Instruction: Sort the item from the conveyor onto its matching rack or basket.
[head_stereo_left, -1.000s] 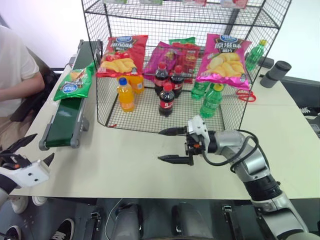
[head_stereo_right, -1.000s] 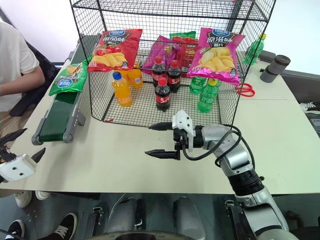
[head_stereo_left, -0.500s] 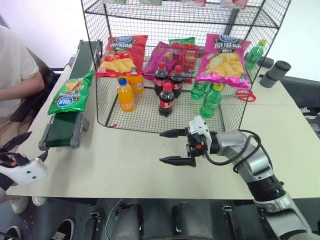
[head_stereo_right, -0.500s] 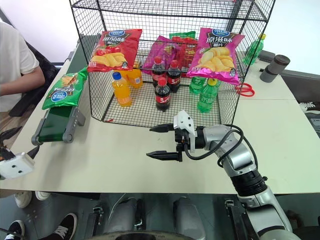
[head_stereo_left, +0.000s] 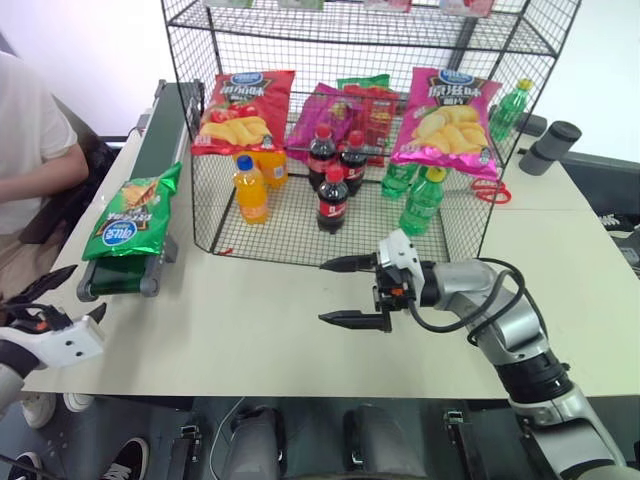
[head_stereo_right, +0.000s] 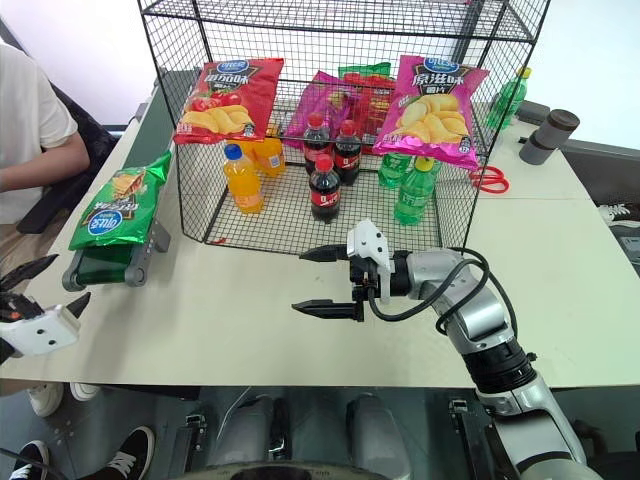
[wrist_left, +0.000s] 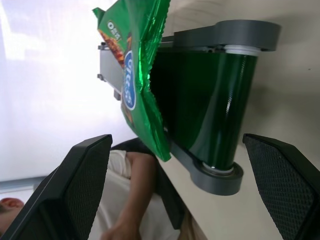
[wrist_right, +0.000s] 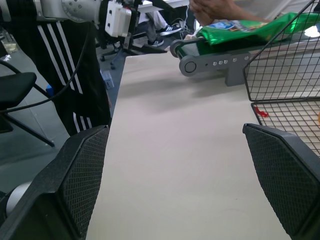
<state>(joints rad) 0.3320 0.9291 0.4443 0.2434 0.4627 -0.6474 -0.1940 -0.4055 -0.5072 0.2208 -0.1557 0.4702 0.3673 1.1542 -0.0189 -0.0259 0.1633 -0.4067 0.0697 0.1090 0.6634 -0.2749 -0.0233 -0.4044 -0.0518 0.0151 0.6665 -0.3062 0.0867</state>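
1. The green crisp bag (head_stereo_left: 122, 214) is seen lying on the near end of the conveyor (head_stereo_left: 150, 150), its lower edge reaching almost to the end roller.
2. From the left wrist view, the bag (wrist_left: 137, 80) is shown overhanging one side of the dark green belt (wrist_left: 210, 107), with its blue oval logo turned to the camera.
3. The left hand (head_stereo_left: 50, 312) is held low at the near left corner of the worktop (head_stereo_left: 250, 320), short of the conveyor's end; its two black fingers are spread wide and nothing is gripped.
4. The right hand (head_stereo_left: 350, 292) is held above the middle of the worktop, just in front of the black wire rack (head_stereo_left: 360, 130), pointing to the left; its fingers are parted too, and nothing is between them.
5. Inside the rack, a red crisp bag (head_stereo_left: 244, 110) and a pink crisp bag (head_stereo_left: 448, 120) are hung against the mesh, with an orange drink bottle (head_stereo_left: 251, 189), cola bottles (head_stereo_left: 333, 199) and green bottles (head_stereo_left: 421, 203) stood on the floor tier.
6. A person's arm (head_stereo_left: 40, 180) is seen at the left edge, beside the conveyor.
7. Red scissors (head_stereo_left: 492, 192) are lying on the worktop to the right of the rack.
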